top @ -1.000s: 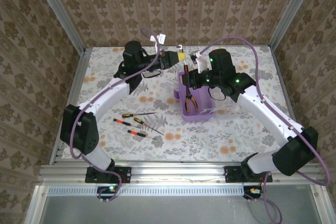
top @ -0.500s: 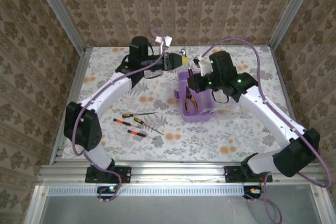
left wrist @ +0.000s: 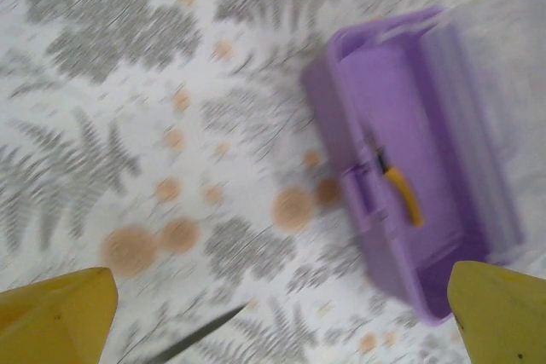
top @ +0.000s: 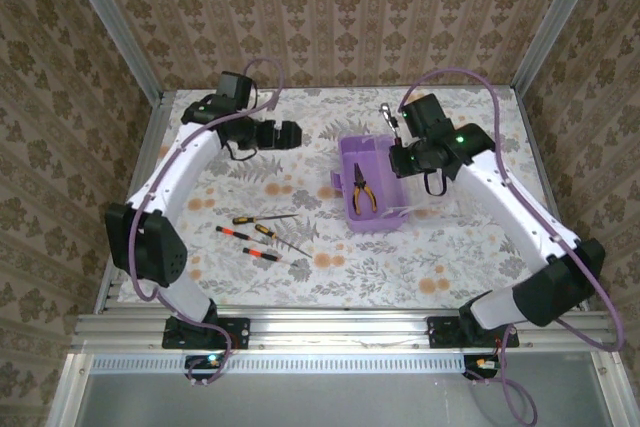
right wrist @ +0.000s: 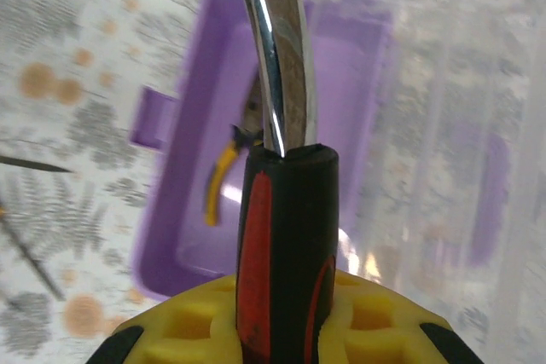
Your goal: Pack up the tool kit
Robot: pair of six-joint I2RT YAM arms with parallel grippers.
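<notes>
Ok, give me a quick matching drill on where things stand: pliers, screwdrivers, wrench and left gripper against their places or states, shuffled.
Things:
1. pliers
2. screwdrivers
3. wrench
4. left gripper

Places or states:
A. open, holding nothing
B. lying inside the purple box
C. clamped in the right gripper
D. on the table, left of the box

Pairs: 1-B, 2-D, 3-C, 4-A
</notes>
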